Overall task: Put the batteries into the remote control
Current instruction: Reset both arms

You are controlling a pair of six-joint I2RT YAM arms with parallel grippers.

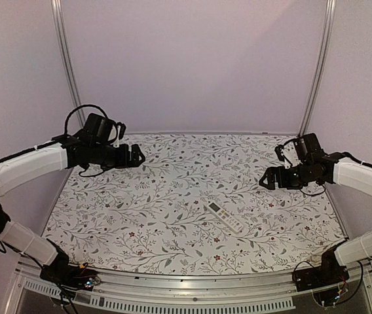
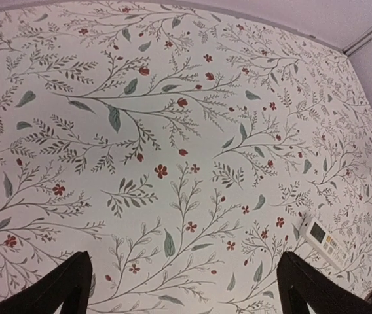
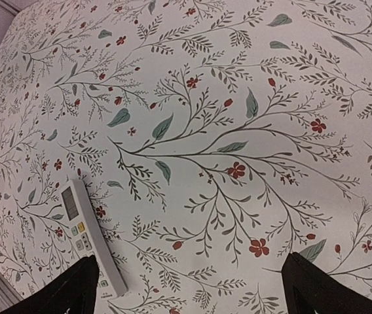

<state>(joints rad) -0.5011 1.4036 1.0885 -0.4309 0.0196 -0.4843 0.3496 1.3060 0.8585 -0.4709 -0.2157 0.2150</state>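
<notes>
The remote control (image 1: 225,216) is a slim white bar lying button side up on the floral table (image 1: 140,209), right of centre, its small display toward the back. It also shows at the lower right of the left wrist view as the remote control (image 2: 323,241), and at the lower left of the right wrist view as the remote control (image 3: 89,239). My left gripper (image 1: 138,157) hovers high over the back left, open and empty. My right gripper (image 1: 264,180) hangs over the right side, open and empty, above and right of the remote. The batteries are out of view.
The table carries a floral-patterned cover and is bounded by pale walls with two metal posts (image 1: 65,59) at the back corners. A metal rail (image 1: 192,294) runs along the near edge between the arm bases.
</notes>
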